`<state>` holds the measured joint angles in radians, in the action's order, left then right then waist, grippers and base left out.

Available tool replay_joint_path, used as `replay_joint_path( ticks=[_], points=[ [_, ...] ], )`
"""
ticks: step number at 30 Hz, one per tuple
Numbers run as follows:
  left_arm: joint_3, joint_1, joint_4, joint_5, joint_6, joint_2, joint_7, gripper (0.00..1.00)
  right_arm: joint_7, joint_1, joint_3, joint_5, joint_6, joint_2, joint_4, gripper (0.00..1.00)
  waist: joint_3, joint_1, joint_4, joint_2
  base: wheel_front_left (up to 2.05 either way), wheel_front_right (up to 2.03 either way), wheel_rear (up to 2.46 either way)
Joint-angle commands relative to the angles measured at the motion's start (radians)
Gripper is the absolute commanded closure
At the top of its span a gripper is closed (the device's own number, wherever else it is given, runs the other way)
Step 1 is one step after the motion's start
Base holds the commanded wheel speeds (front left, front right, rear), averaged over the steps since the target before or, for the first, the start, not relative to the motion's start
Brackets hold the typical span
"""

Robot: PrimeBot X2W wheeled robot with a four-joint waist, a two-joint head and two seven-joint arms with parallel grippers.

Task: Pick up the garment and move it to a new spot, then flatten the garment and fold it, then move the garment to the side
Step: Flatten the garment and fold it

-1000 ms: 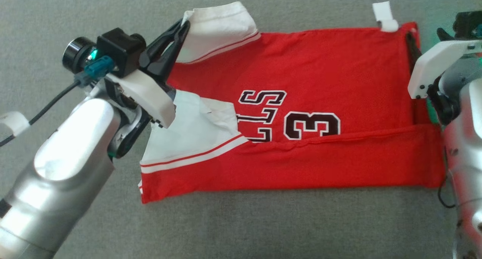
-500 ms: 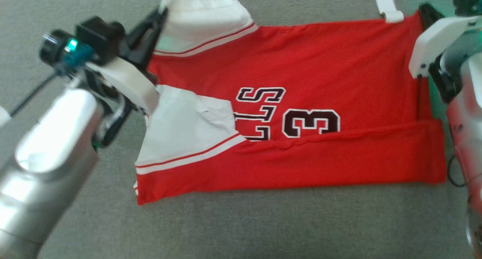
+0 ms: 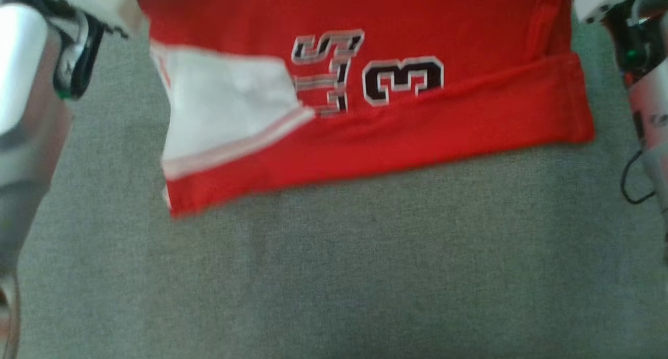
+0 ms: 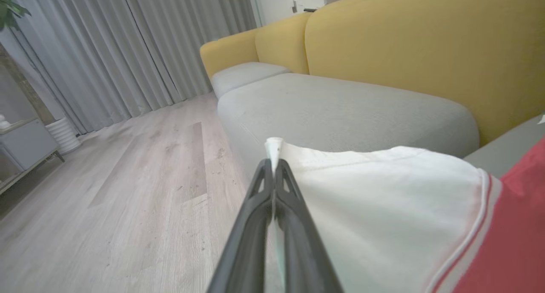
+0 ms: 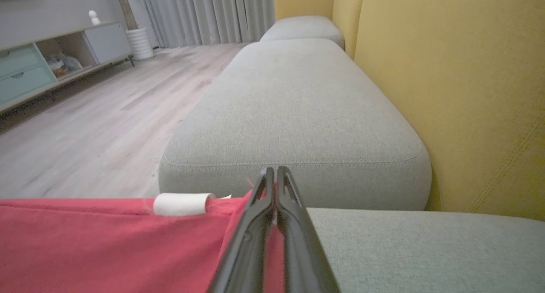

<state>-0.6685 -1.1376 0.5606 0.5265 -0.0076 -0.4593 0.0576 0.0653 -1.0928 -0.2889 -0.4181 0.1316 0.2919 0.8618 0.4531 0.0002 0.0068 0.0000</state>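
Pincer state: left pincer and right pincer are both clenched on cloth. Sofa seat carries the garment, spread red-side up, with its far edge past the top of the head view. The near long edge is already turned up as a folded band under the number print.

Left grips the hem corner of the white sleeve. Right grips the red corner just beside the rolled white label.

Judgement: both far corners are held so that edge lifts taut and carries over as one fold. Arms are spread garment-wide, with fingers raised and roughly level well above the cushion.
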Motion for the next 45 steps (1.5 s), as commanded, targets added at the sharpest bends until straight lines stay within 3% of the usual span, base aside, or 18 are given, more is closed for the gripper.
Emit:
replay_joint_path(
  ticks=[1,8,14,18,23,31,38,45],
  points=[
    [0.046,-0.051,-0.012,-0.008,-0.002,-0.033,0.011,1.00,0.015,-0.031,-0.007,-0.012,-0.001,0.005,-0.035,1.00,0.000,-0.0002,0.001,0.0000,0.00,0.00,0.00],
    [0.003,-0.051,0.112,-0.018,-0.047,0.020,0.076,1.00,0.058,-0.001,-0.082,-0.114,-0.001,0.034,-0.034,1.00,-0.020,-0.0002,0.018,0.0000,0.00,0.00,0.00],
    [-0.043,0.029,0.133,-0.014,-0.078,0.032,0.103,1.00,0.032,0.083,-0.180,-0.219,-0.001,0.104,-0.071,1.00,-0.065,-0.0002,0.046,0.0000,0.00,0.00,0.00],
    [-0.072,0.106,0.104,-0.015,-0.081,0.019,0.101,1.00,0.028,0.146,-0.285,-0.224,-0.001,0.178,-0.110,1.00,-0.105,-0.0002,0.060,0.0000,0.00,0.00,0.00],
    [-0.109,0.223,0.017,-0.004,-0.082,-0.023,0.047,1.00,0.005,0.229,-0.397,-0.277,-0.001,0.252,-0.159,1.00,-0.159,-0.0002,0.074,0.0000,0.00,0.00,0.00],
    [-0.214,0.401,-0.185,0.046,-0.103,-0.142,-0.203,1.00,-0.080,0.308,-0.626,-0.274,-0.001,0.405,-0.207,1.00,-0.210,-0.0002,0.089,0.0000,0.00,0.00,0.00],
    [-0.225,0.453,-0.285,0.079,-0.079,-0.185,-0.288,1.00,-0.136,0.312,-0.716,-0.307,-0.001,0.452,-0.220,1.00,-0.219,-0.0002,0.082,0.0000,0.00,0.00,0.00],
    [-0.220,0.463,-0.314,0.085,-0.055,-0.195,-0.297,1.00,-0.160,0.296,-0.759,-0.344,-0.001,0.472,-0.234,1.00,-0.215,-0.0002,0.068,0.0000,0.00,0.00,0.00]
  ],
)
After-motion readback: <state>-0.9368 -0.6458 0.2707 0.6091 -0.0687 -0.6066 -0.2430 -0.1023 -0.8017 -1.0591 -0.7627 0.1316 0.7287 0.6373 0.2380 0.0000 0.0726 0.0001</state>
